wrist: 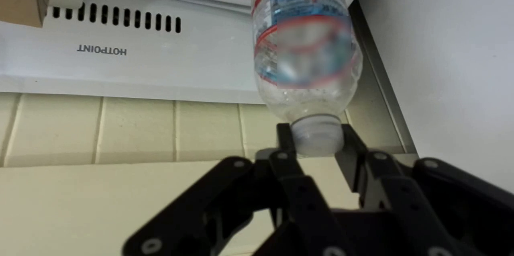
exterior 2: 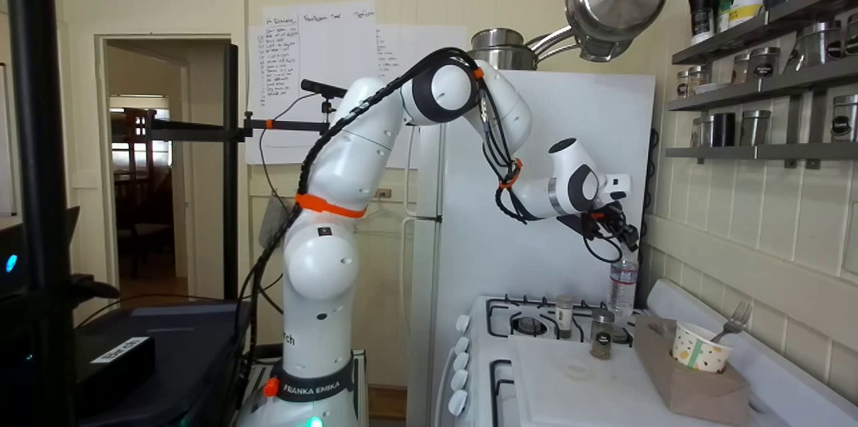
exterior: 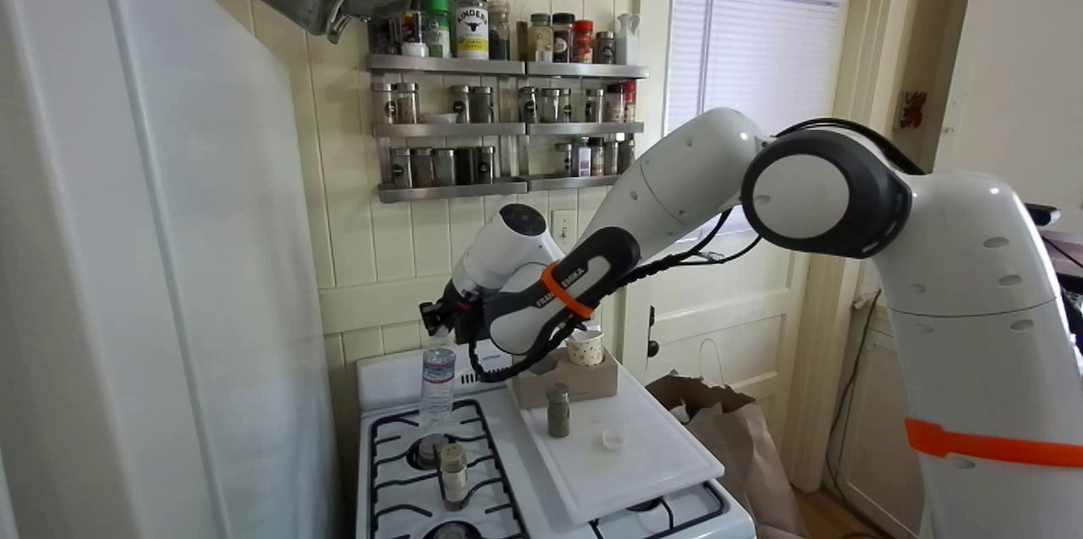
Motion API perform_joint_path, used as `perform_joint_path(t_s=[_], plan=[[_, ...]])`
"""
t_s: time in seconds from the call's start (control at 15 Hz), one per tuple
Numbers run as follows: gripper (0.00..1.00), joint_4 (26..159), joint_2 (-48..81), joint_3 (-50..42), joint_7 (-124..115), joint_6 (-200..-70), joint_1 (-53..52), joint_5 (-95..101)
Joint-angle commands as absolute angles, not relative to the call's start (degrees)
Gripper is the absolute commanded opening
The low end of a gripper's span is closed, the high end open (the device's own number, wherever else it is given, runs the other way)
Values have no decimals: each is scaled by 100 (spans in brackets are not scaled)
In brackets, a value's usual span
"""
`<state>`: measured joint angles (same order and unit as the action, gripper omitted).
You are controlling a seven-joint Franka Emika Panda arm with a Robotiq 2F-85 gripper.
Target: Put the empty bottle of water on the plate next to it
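"FRANKA EMIKA" marks the robot's base collar [exterior 2: 318,381], with "rch" on the white column [exterior 2: 320,336] above; "FRAN" and "EMIKA" flank the orange forearm band [exterior: 564,291]. "HOTPOINT" spans the stove's back panel [wrist: 160,63]; "KINDERS" labels a black-lidded jar [exterior: 471,24].

Cream wall [exterior: 347,243] (vertically boarded) beside a door [exterior: 719,353] with white blinds [exterior: 753,57].

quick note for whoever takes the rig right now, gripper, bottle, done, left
Gripper: shut on the white cap of the water bottle.
Bottle: upright at the back of the stove; can't tell if its base is lifted.
White board: on the stove; a spice jar stands on it.
Done: bottle gripped.
Left: set it down on the stove, release.
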<state>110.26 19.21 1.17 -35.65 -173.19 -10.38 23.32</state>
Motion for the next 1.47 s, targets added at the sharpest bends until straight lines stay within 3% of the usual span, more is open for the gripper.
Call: perform_joint_path(t_s=[0.0,0.73,1.4], plan=[[8,10654,2221,-47,-3753,-17402,-1289,2482],[8,10432,2433,-903,-4028,-17189,-2068,2818],[8,10693,2254,-851,-3919,-16961,-2256,2715]])
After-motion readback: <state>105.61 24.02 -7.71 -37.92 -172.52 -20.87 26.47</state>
